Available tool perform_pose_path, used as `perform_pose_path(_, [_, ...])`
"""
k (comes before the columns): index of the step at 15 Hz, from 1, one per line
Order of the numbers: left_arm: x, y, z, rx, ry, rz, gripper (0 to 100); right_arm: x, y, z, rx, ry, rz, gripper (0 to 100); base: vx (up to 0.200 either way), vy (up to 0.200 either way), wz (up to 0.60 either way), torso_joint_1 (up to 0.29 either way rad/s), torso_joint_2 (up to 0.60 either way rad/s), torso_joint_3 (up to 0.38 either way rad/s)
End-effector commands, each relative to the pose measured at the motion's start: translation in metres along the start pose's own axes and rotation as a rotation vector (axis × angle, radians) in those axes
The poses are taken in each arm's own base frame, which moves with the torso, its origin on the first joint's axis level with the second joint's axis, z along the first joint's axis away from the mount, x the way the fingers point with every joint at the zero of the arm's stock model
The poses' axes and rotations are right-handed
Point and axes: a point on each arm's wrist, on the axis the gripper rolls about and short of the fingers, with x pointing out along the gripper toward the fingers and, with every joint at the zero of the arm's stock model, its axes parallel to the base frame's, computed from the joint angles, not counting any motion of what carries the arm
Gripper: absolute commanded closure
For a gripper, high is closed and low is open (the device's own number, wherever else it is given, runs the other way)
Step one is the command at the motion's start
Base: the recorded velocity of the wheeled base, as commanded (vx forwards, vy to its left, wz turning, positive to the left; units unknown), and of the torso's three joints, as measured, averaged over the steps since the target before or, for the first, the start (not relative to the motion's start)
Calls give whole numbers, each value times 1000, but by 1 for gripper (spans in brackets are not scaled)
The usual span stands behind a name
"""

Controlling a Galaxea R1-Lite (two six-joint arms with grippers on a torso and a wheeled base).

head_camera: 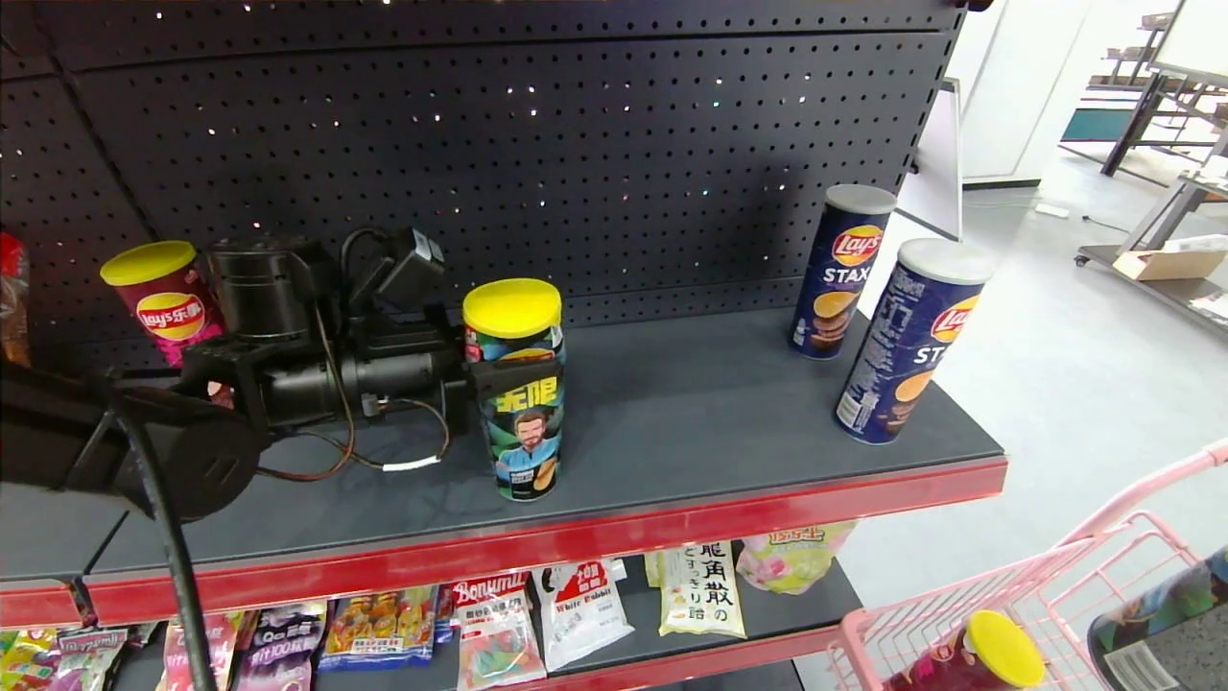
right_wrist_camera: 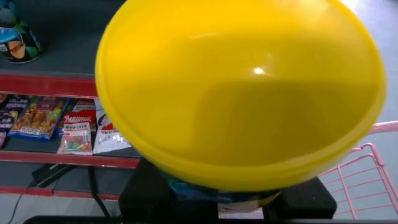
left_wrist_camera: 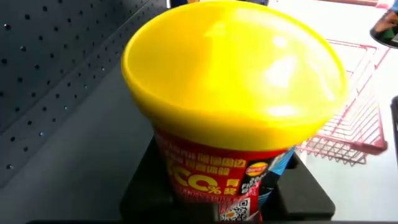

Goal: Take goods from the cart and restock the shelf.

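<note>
Your left gripper (head_camera: 515,372) is clamped on the chip can (head_camera: 526,451) just below its yellow lid. This can stands upright on the top shelf (head_camera: 729,422), close to the red front edge and well apart from the two blue cans (head_camera: 844,278) at the right end. The left arm (head_camera: 317,384) lies almost level across the shelf from the left side, in front of a purple can (head_camera: 165,299) by the back panel. Your right gripper (right_wrist_camera: 227,202) is closed around a second can (right_wrist_camera: 242,93) with a yellow lid and holds it in the air in front of the shelf.
</note>
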Motion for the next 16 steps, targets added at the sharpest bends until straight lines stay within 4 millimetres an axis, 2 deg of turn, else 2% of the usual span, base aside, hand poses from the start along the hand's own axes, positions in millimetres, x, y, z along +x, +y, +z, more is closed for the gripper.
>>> perform_pose_path(1, [-10, -10, 1, -3, 5, -2, 100, 1, 0, 1, 0, 1, 0, 100, 0, 0, 0, 0, 0, 0])
perform_pose_path(5, [-14, -5, -3, -16, 8, -13, 100, 0, 0, 3, 1, -8, -2, 100, 0, 0, 0, 0, 0, 0])
perform_pose_path(12, [-17, -8, -6, -48, 15, -18, 100, -1, 0, 3, 1, -11, -2, 100, 0, 0, 0, 0, 0, 0])
perform_pose_path(16, [-18, -10, -1, -75, 4, -25, 100, -1, 0, 4, 2, -14, -2, 100, 0, 0, 0, 0, 0, 0])
